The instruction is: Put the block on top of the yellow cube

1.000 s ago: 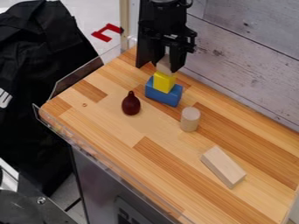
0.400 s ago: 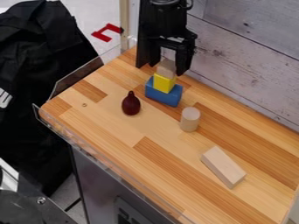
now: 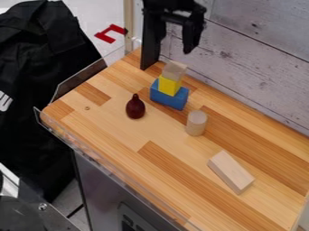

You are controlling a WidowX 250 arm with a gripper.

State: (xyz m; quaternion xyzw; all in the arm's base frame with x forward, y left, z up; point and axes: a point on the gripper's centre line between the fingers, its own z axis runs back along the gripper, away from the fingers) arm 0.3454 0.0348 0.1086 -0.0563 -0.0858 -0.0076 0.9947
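- Near the top of the camera view, a black two-finger robot gripper (image 3: 174, 47) hangs down over the back of the table, up above a little stack of blocks.
- Its two fingers are wide apart, with a big gap between them. They have hold of nothing, and they do not touch the stack.
- Under the gripper, a small, pale wooden block (image 3: 174, 71) sits on top of a bright yellow cube (image 3: 169, 85). The block does not line up quite neatly with the cube.
- Below the cube is a blue block (image 3: 169, 99), wider than the cube. It sits on the table and holds up the other two, so the stack is three blocks tall.
- Near the blue block, toward the front left of the view, is a shiny, dark red toy (image 3: 136, 109) with a fat round bottom and a thin top.
- Near the blue block on the other side, a pale wooden cylinder (image 3: 196, 123) stands up straight.
- Well apart from the stack, down to the right, a long, pale wooden block (image 3: 231, 172) lies flat.
- All of these toys are on a brown wooden table (image 3: 109, 126) made of light and dark strips.
- Behind the table is a wall of grey wooden boards (image 3: 259, 58). Beside the table, on the left, is a big black cloth (image 3: 42, 67).
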